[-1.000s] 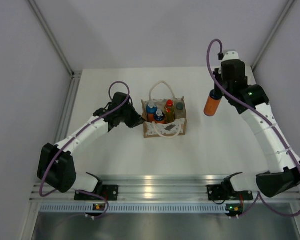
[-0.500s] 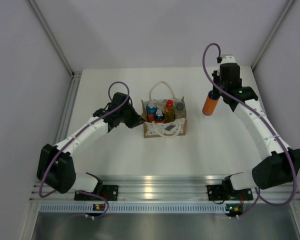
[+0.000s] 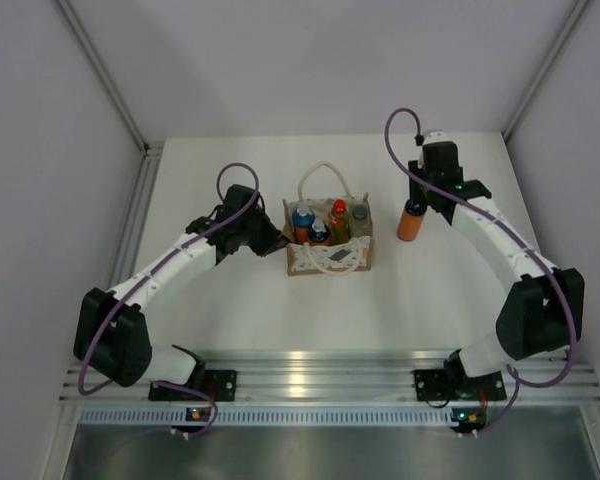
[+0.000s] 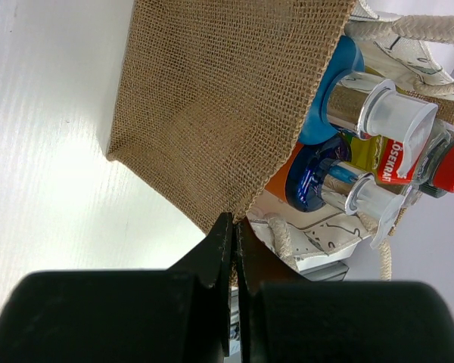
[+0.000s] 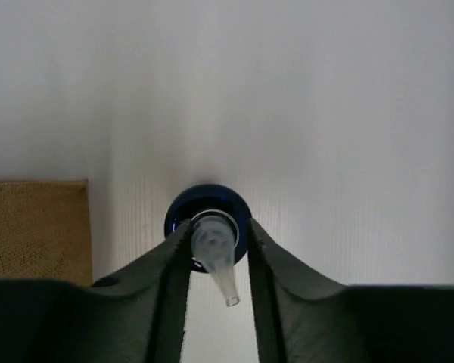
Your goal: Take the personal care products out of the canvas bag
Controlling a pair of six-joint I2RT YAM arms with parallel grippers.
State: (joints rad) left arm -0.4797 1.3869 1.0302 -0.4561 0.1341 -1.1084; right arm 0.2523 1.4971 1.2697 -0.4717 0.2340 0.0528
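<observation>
The canvas bag [image 3: 329,256] stands mid-table with two orange bottles with blue tops [image 3: 302,214], a yellow bottle with a red cap [image 3: 338,213] and a clear bottle with a grey cap [image 3: 359,213] inside. My left gripper [image 3: 278,243] is shut on the bag's left canvas edge [image 4: 212,113], its jaws [image 4: 235,227] pinching the rim. My right gripper [image 3: 417,200] is shut around the pump neck of a third orange bottle [image 3: 410,224], held upright and low over the table to the right of the bag. In the right wrist view its blue top [image 5: 212,198] sits between my fingers [image 5: 216,227].
White walls close in the table on the left, back and right. The bag's rope handle [image 3: 325,170] arches over its far side. The bag's tan side [image 5: 34,227] shows at the left of the right wrist view. The aluminium rail [image 3: 300,375] runs along the near edge.
My right gripper has carried the orange bottle left and down, from high at the right to just above the table beside the bag. The left arm has not moved.
</observation>
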